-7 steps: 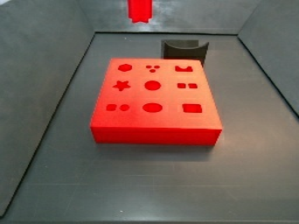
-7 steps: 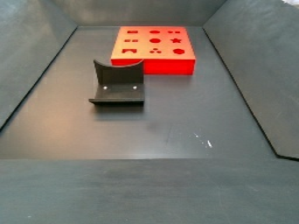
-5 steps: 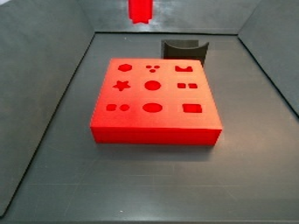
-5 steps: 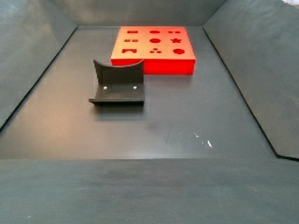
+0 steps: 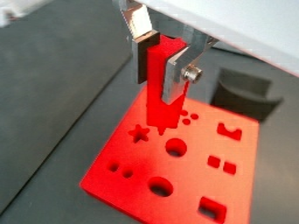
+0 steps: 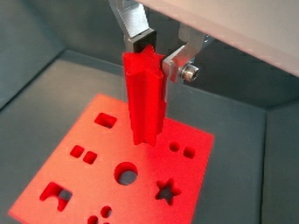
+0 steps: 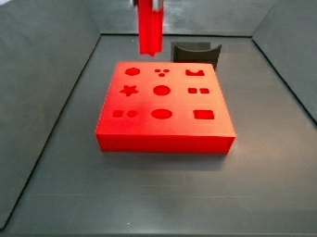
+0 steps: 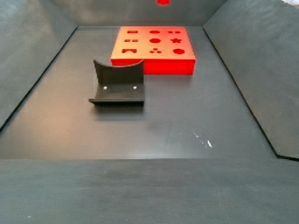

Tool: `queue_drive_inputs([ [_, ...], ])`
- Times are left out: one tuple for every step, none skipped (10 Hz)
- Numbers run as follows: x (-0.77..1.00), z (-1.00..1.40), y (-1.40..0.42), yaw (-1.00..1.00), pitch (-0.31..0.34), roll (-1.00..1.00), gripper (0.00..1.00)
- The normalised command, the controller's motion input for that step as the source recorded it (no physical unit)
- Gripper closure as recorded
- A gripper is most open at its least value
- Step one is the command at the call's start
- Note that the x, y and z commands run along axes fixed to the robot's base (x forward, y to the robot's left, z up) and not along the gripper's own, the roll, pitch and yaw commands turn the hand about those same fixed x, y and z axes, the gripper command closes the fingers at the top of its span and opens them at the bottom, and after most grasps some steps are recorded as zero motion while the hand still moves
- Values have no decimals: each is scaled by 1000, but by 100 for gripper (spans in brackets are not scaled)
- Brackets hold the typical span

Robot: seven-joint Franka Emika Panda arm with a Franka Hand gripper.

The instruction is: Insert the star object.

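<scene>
My gripper [image 5: 160, 66] is shut on the star object [image 5: 162, 96], a slim bright red peg with a star-shaped cross-section. It hangs upright from the jaws, also seen in a wrist view [image 6: 146, 101]. It is held above the middle of the flat red block [image 7: 161, 139]. In a side view the peg [image 7: 148, 28] appears above the block's far edge. The star hole [image 7: 128, 91] is on the block's top face and also shows in a wrist view [image 6: 167, 190]. In a side view only the peg's tip [image 8: 163, 2] shows.
The dark fixture [image 7: 196, 51] stands on the floor just behind the block; it also shows in a side view [image 8: 117, 86]. The block [image 8: 156, 63] has several other shaped holes. Grey walls slope up around the dark floor.
The gripper has come down with the peg; the peg hangs lower over the block's middle, and its tip now shows in the side view that lacked it.
</scene>
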Motion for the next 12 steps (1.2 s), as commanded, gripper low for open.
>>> queue_drive_inputs([
  [-103, -380, 197, -840, -36, 0, 100],
  [-160, -483, 226, -809, 0, 0, 100],
  [-243, -434, 280, -729, 19, 0, 100],
  [-211, -266, 249, -403, 0, 0, 100],
  [-323, -274, 311, -354, 0, 6, 100],
  [-131, -100, 97, -146, 0, 13, 100],
  [0, -17, 0, -6, 0, 0, 100],
  [0, -274, 0, 0, -19, 0, 100],
  [-111, -386, 0, 137, -131, -119, 100],
  [-254, -471, 0, 120, -180, -137, 100],
  [-280, -383, 0, 74, -211, -173, 100],
  [-314, -326, 63, 46, -157, -93, 100],
])
